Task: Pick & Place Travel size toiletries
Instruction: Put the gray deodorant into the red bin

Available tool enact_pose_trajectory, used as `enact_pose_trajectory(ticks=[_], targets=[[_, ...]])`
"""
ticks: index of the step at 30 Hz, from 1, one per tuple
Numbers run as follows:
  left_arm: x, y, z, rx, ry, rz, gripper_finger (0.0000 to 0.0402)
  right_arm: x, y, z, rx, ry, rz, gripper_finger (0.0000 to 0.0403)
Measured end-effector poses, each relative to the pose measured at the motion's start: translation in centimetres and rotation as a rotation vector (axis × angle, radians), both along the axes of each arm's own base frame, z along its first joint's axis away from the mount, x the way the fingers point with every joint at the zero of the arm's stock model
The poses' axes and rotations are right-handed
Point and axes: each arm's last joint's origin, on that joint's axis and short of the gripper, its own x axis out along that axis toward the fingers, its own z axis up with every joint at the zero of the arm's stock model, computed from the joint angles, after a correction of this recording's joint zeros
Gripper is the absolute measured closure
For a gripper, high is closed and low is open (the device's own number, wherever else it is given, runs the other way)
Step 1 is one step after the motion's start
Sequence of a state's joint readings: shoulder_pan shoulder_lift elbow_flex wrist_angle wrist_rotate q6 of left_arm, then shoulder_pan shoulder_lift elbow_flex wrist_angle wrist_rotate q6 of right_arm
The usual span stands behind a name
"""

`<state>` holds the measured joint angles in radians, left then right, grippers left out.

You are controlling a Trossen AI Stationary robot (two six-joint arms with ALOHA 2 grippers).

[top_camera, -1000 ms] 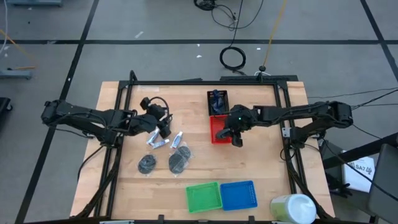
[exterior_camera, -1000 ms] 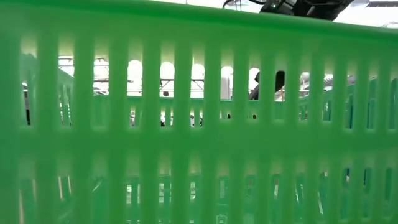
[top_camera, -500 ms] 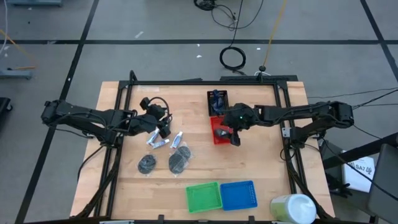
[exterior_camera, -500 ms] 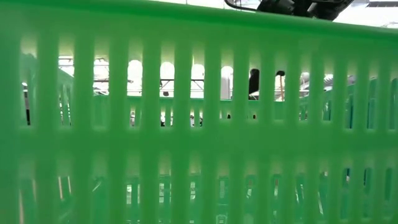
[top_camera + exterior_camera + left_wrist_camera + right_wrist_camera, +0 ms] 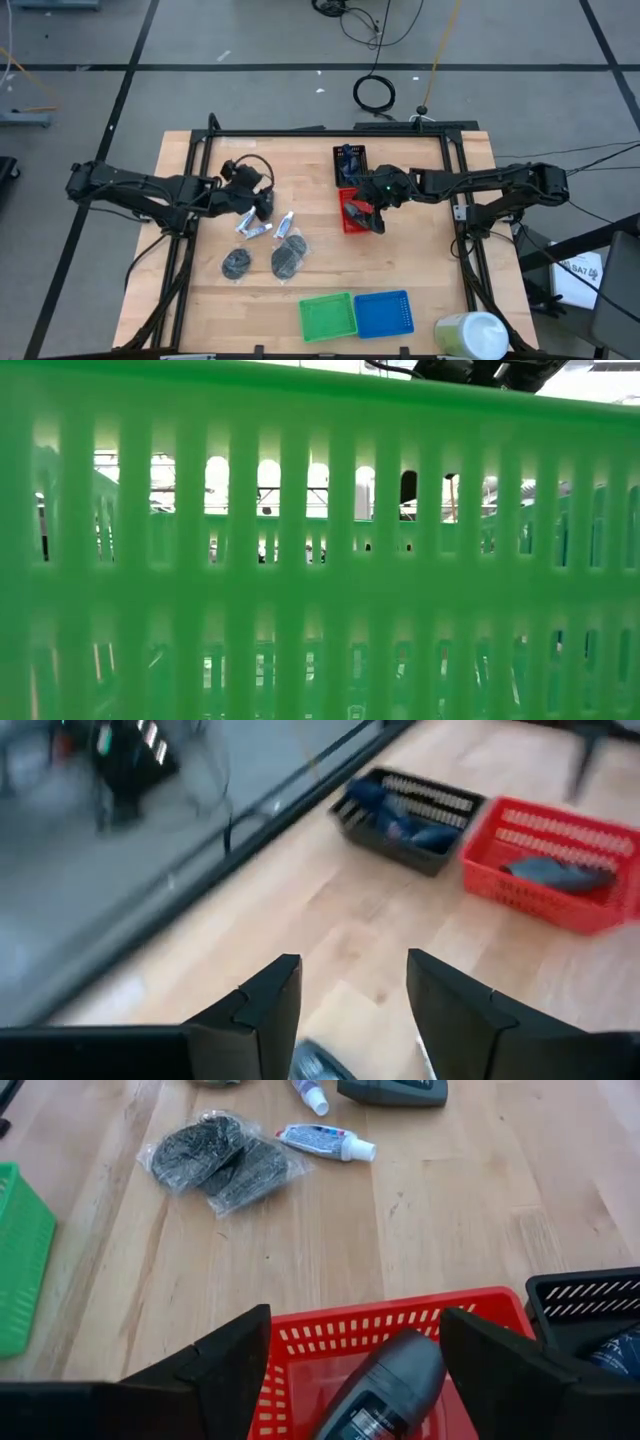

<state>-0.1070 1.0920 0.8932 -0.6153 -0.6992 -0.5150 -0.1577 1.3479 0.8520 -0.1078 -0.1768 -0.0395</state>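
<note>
While the right tool (image 5: 355, 1370) hangs with fingers spread wide over the red mesh basket (image 5: 400, 1330), a dark blue-grey mini bottle (image 5: 385, 1390) lies inside it, directly beneath. The thin white tubes (image 5: 262, 228) lie on the wooden worktop (image 5: 420, 260), just beside the open, empty left tool (image 5: 262, 205), whose outstretched arm is nearer.

Bare wood between tubes (image 5: 262, 226) and red basket (image 5: 350, 211); black basket (image 5: 348, 163) adjoins red
</note>
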Motion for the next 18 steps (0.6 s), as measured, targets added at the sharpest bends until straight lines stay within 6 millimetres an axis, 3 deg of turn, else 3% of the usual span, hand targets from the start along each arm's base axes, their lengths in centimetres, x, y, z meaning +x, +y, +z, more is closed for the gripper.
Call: enact_pose_trajectory(ticks=[4,8,13,18], targets=[[-0.6,0.6,-1.1,-0.212,-0.001,0.148,0.0188,0.1,0.0,0.1,-0.003,-0.013,0.001,0.0129],[-0.1,1.0,-3.3,-0.348,0.093,0.276,0.0143,0.2,0.0,0.3,-0.011,-0.039,0.006,0.0129],[1.8,1.6,-6.5,-0.476,0.217,0.369,0.0099,0.2,0.0,0.3,-0.013,-0.038,0.008,0.0129],[3.2,2.5,-9.8,-0.528,0.359,0.431,0.0081,0.2,0.0,0.3,-0.013,-0.038,0.008,0.0129]])
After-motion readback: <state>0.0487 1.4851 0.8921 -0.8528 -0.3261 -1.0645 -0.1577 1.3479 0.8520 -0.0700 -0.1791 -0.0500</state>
